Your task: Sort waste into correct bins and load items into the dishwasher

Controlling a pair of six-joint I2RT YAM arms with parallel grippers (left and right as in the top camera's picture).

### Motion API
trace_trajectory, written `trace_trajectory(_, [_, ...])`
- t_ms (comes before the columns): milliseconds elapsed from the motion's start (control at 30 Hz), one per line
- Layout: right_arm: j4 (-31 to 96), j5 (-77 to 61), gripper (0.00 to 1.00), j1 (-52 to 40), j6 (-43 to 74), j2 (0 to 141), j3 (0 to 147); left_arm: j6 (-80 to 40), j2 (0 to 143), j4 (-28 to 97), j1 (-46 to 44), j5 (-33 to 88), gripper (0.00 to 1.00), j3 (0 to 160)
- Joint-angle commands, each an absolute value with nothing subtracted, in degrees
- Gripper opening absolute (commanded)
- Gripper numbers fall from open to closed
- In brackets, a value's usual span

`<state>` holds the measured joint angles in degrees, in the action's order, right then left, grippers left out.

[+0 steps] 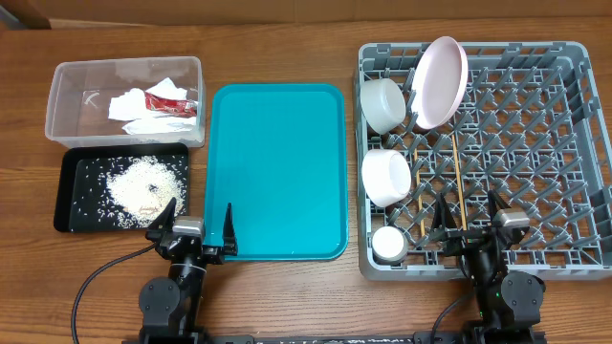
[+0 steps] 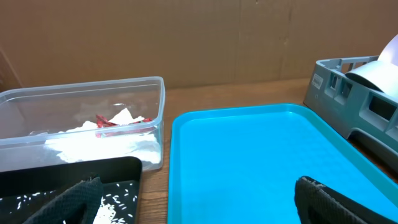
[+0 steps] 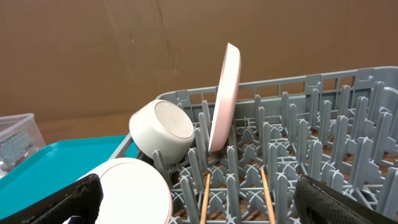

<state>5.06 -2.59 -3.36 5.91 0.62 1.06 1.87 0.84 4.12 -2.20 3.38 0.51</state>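
Napkins (image 1: pixel 134 107) and red wrapper (image 1: pixel 164 96) sit in the clear tub (image 1: pixel 67 76) at 10 o'clock, rice (image 1: pixel 143 182) in the black tray (image 1: pixel 76 218) below. Pegs prop plate (image 1: pixel 440 81), bowls (image 1: pixel 385 100), cup (image 1: pixel 389 245) and chopsticks (image 1: pixel 418 191) in the dish rack (image 1: pixel 574 143) at 3 o'clock. Left jaws and right jaws stand apart, empty, at 6 o'clock: sorting looks done.

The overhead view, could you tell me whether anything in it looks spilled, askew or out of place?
Nothing stands out. The rice is scattered but lies inside the black tray, the napkins and red wrapper lie in the clear tub, and the plate, bowls and chopsticks sit in the dish rack.
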Motion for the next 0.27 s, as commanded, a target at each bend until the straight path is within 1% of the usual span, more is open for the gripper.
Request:
trace_trajectory(0, [4.64,-2.68,1.00,-2.98,5.80,0.16,0.47,1.72,0.27,4.25,-1.89,2.79,1.00,0.27])
trace_trajectory(233, [4.64,-2.68,1.00,-2.96,5.80,0.16,0.47,1.72,0.27,4.25,-1.89,2.79,1.00,0.27])
